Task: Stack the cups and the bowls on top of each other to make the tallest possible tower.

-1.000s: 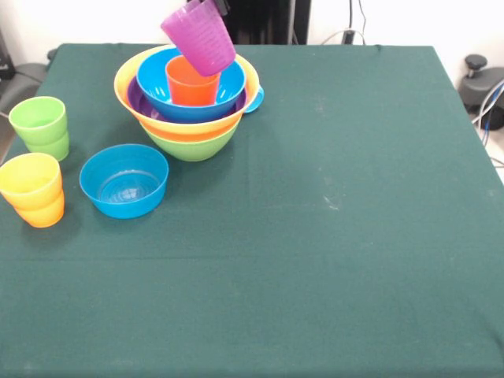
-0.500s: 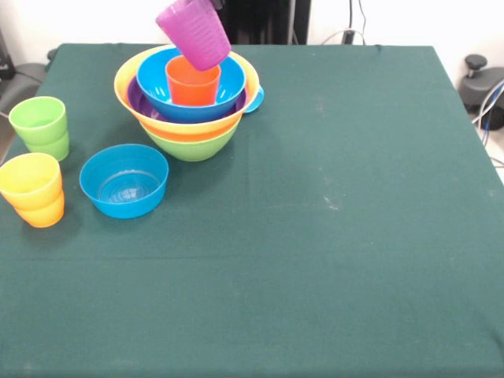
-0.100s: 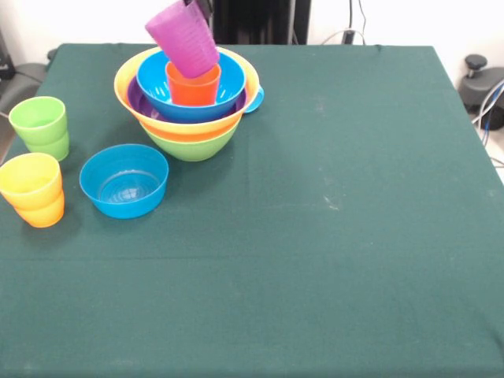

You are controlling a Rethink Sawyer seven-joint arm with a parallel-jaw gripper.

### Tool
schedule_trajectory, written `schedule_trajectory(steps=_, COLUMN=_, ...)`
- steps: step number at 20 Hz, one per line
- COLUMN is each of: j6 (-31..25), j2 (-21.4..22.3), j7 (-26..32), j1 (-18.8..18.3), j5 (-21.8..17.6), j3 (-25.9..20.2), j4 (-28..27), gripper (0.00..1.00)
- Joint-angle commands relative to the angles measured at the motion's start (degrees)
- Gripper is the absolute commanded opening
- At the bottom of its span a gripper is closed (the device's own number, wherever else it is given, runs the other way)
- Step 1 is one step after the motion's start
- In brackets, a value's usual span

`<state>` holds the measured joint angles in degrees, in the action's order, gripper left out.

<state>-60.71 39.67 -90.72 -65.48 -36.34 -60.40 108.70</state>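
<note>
Purple cup (image 3: 182, 38) tilted, under gripper (image 3: 198, 6) — over orange cup (image 3: 193, 83)

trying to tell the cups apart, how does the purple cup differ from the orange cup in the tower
The purple cup is tilted and held up at the gripper; the orange cup stands upright inside the blue bowl. The purple cup shows its whole ribbed side, while the orange cup's lower part is hidden by the bowl's wall. The purple cup overlaps the orange cup's rim in this view; whether they touch cannot be told. Both are tapered tumblers without handles.
</note>
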Motion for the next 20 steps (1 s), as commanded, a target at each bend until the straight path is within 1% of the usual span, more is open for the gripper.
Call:
schedule_trajectory(steps=1, j6=0.8, j2=-2.9, j7=14.1, j1=2.3, j5=-6.2, j3=2.8, j4=-2.6, gripper=0.0)
schedule_trajectory(steps=6, j6=-0.4, j2=-2.5, j7=14.8, j1=2.8, j5=-6.9, j3=2.2, j4=-3.2, gripper=0.0)
schedule_trajectory(steps=10, j6=-0.6, j2=-1.9, j7=14.3, j1=3.1, j5=-7.1, j3=1.6, j4=-2.7, gripper=0.0)
schedule_trajectory(steps=20, j6=-0.9, j2=-0.8, j7=13.7, j1=3.3, j5=-6.3, j3=0.7, j4=-1.1, gripper=0.0)
